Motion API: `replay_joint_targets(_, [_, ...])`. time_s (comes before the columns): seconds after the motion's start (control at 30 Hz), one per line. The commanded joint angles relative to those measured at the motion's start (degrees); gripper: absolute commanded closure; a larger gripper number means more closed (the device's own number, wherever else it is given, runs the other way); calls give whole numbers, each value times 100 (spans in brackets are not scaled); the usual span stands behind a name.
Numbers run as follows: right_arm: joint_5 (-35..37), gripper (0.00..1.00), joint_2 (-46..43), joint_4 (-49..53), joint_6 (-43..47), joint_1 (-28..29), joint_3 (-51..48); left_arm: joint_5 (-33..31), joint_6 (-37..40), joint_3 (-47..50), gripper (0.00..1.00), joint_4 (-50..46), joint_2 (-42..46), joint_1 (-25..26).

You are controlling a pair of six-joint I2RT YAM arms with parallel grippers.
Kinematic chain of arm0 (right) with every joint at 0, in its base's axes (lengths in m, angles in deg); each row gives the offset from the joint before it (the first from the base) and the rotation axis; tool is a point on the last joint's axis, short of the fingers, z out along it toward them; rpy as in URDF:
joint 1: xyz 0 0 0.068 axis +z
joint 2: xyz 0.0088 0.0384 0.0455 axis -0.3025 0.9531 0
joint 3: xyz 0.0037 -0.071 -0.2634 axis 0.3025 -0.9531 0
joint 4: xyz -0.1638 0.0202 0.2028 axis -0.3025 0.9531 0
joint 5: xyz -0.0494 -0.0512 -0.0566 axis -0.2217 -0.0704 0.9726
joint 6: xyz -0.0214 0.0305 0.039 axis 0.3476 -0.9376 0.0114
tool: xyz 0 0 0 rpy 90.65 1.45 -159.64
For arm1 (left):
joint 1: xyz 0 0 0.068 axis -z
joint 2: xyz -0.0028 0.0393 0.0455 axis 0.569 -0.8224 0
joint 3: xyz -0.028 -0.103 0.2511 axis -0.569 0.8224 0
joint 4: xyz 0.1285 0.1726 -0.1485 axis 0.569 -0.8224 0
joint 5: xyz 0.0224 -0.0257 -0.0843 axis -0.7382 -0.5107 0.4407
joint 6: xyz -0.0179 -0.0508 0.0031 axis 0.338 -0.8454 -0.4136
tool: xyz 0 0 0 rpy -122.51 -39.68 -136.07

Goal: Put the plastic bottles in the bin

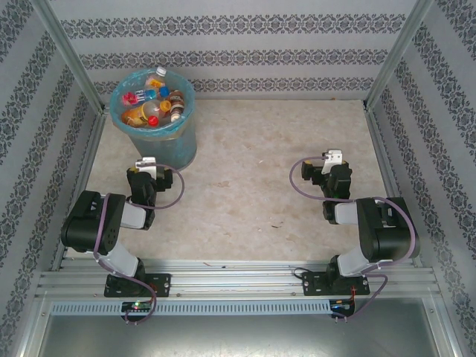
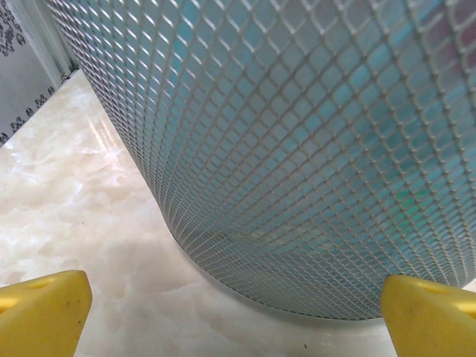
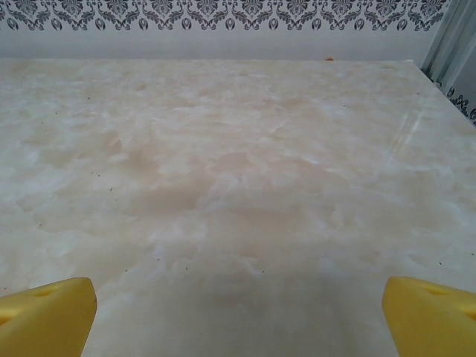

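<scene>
Yellow fingertips (image 2: pixel 41 312) of the left gripper (image 2: pixel 236 323) down at the bottom corners, spread to the full, holding nothing, nosed up close to the mesh wall of the bin (image 2: pixel 297 149). Inside that bin, far left on the table (image 1: pixel 253 171): plastic bottles (image 1: pixel 152 104) heaped near the rim, red, orange and white caps poking out of the blue liner (image 1: pixel 119 93). Parked low on the bin's near side, probably for want of anything left to carry. Over on the right, well apart from the bin, right gripper (image 1: pixel 332 158) likewise gaping and empty, aimed across pale marble toward the far wall (image 3: pixel 223 30). Looks close to finished, judging by that heap. Next call, at a guess: a tidy retreat to rest.
</scene>
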Motion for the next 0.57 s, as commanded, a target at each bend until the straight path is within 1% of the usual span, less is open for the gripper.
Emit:
replay_joint_targets(0.0, [104, 2, -17, -47, -31, 51, 65, -89, -128, -78, 0, -47, 123, -60])
replay_joint_targets(0.07, [102, 2, -21, -30, -19, 71, 76, -107, -155, -196, 0, -266, 134, -65])
replay_joint_targets(0.37, [104, 2, -17, -23, -29, 72, 82, 151, -238, -235, 0, -392, 152, -203])
replay_joint_targets(0.47, [103, 2, -22, -26, -30, 66, 82, 90, -255, -168, 0, -259, 144, -200])
replay_joint_targets(0.53, [104, 2, -25, -27, -29, 64, 82, 96, -240, -16, 0, 30, 159, -198])
